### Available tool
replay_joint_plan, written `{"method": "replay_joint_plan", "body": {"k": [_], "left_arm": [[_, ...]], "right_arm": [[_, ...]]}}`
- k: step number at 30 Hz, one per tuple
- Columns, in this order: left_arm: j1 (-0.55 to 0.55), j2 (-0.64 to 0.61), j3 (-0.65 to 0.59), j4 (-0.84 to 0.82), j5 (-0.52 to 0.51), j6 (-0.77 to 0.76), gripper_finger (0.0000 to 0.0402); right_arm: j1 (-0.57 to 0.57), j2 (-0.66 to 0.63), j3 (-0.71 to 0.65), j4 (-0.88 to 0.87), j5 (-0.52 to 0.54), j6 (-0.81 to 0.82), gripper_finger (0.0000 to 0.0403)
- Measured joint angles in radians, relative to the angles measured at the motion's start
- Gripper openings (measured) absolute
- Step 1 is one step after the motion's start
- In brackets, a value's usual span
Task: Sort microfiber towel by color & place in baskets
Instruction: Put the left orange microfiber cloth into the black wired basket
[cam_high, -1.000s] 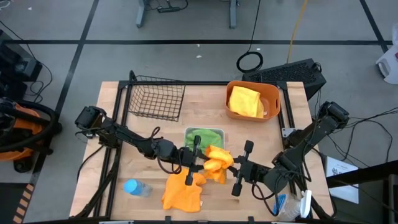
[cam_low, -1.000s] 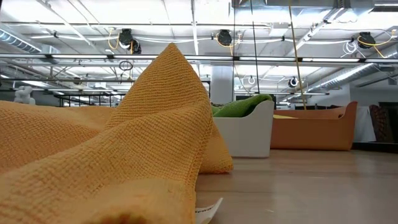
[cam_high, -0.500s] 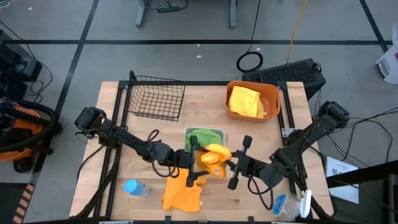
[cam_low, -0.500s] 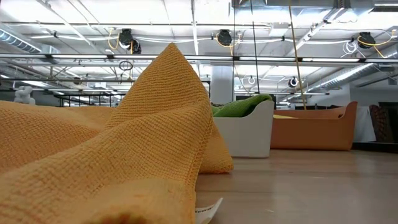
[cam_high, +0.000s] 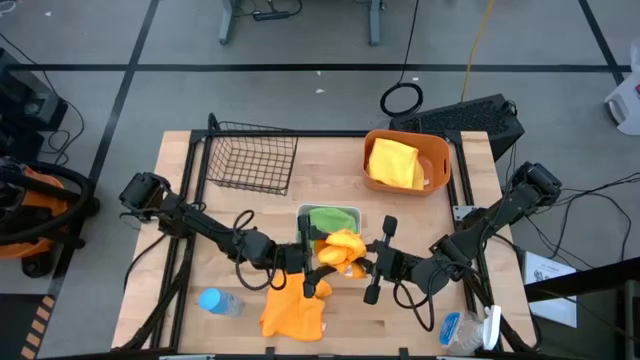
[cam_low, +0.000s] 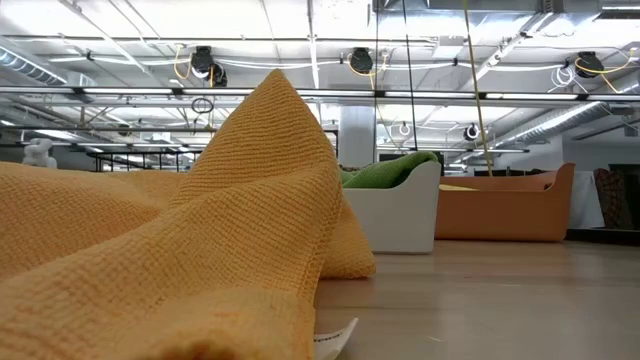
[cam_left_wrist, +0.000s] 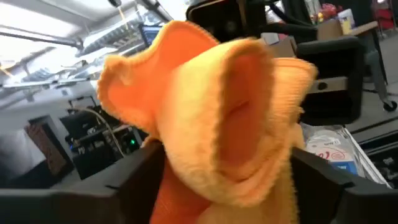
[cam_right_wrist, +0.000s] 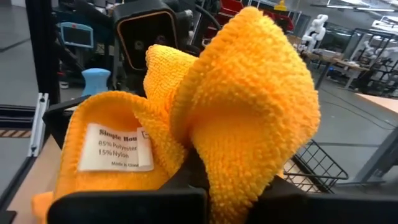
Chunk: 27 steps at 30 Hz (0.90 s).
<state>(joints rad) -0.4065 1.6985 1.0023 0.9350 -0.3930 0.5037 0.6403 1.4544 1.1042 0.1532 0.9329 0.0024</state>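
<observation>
Both arms meet mid-bench, just in front of the white tray (cam_high: 350, 213) with a green towel (cam_high: 330, 219) in it. The right gripper (cam_high: 362, 262) is clamped on a bunched orange towel (cam_high: 341, 249), held up off the bench. The left gripper (cam_high: 316, 262) has its fingers spread wide on either side of that same towel. A second orange towel (cam_high: 294, 309) lies flat near the front edge, by the blue-capped bottle (cam_high: 218, 301). A yellow towel (cam_high: 394, 161) sits in the orange tub (cam_high: 440, 150), and the black wire basket (cam_high: 250, 155) is at back left.
</observation>
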Motion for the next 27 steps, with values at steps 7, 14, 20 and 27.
{"method": "replay_joint_plan", "body": {"k": [7,14,20,27], "left_arm": [[-0.019,0.000,0.000,0.001,-0.004,0.074,0.0121],[-0.023,-0.014,0.000,-0.024,-0.002,0.077,0.0022],[-0.016,-0.108,0.000,-0.238,-0.062,0.080,0.0022],[0.013,-0.334,0.003,-0.659,-0.163,0.005,0.0023]], "right_arm": [[0.002,0.000,0.000,-0.008,0.000,0.079,0.0046],[0.022,-0.001,0.000,-0.017,0.020,0.134,0.0154],[0.050,0.000,0.000,-0.088,0.080,0.191,0.0234],[0.086,0.002,-0.002,-0.242,0.108,0.322,0.0266]]}}
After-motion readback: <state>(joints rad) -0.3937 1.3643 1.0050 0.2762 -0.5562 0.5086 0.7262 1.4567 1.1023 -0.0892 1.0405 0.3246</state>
